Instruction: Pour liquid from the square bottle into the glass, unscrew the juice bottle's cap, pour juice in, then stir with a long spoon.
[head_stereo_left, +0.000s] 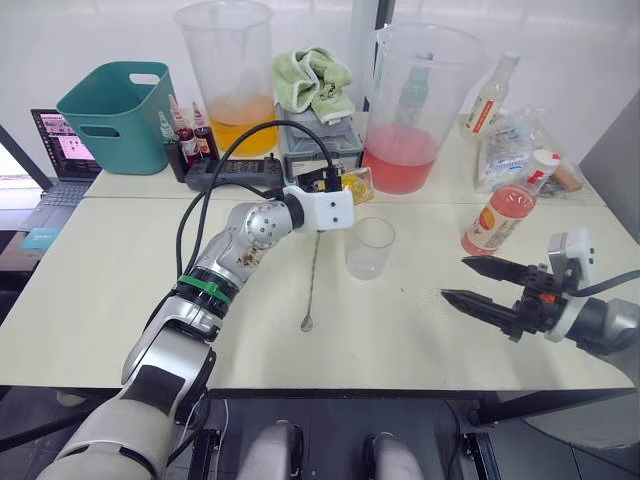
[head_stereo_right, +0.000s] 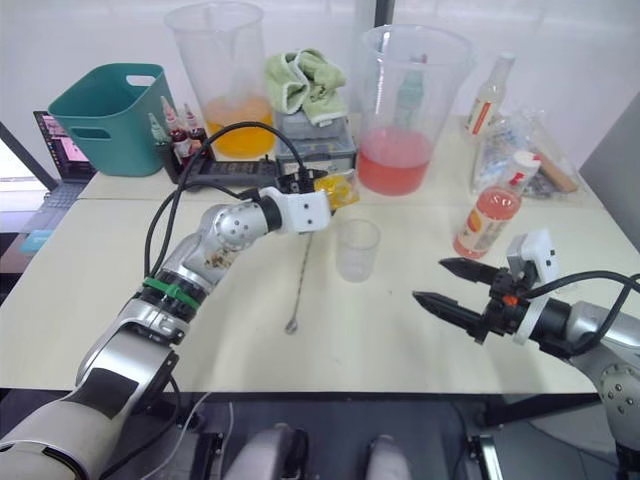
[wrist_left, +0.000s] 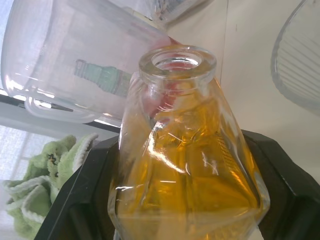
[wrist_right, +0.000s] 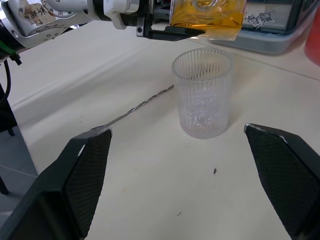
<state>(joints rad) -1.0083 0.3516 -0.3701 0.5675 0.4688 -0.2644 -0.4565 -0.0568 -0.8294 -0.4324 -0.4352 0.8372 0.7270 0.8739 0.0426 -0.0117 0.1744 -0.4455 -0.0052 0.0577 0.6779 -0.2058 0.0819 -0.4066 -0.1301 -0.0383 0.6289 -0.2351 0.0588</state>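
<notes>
The left gripper (head_stereo_left: 352, 190) pinches the small clear square-sided glass bottle of yellow-orange liquid (head_stereo_left: 357, 185) between its two black fingers (wrist_left: 80, 200) and holds it tipped in the air just above and behind the short clear ribbed drinking glass (head_stereo_left: 370, 247). In the left wrist view the bottle's round neck is open, with no stopper in it. The glass stands upright on the pale table (head_stereo_left: 100, 300) and looks empty, though its ribbed wall makes that hard to judge. Just beside the glass, on the robot's left, the long thin silver metal spoon (head_stereo_left: 312, 280) lies flat on the table, its small bowl pointing toward the robot. The right gripper (head_stereo_left: 462, 281) hovers well above the table on the right with its jaws spread wide and nothing between them; in the right wrist view the glass sits between its two fingers (wrist_right: 82, 175) but farther off. The clear round plastic bottle of pink-red juice (head_stereo_left: 503, 212) with a white and red label stands upright behind the right gripper, its white cap (head_stereo_left: 543, 157) on. At the back stand a big clear beaker of orange liquid (head_stereo_left: 232, 75), a big clear beaker of pink liquid (head_stereo_left: 405, 100), a teal plastic basket (head_stereo_left: 115, 115) and a green cloth (head_stereo_left: 312, 80).
</notes>
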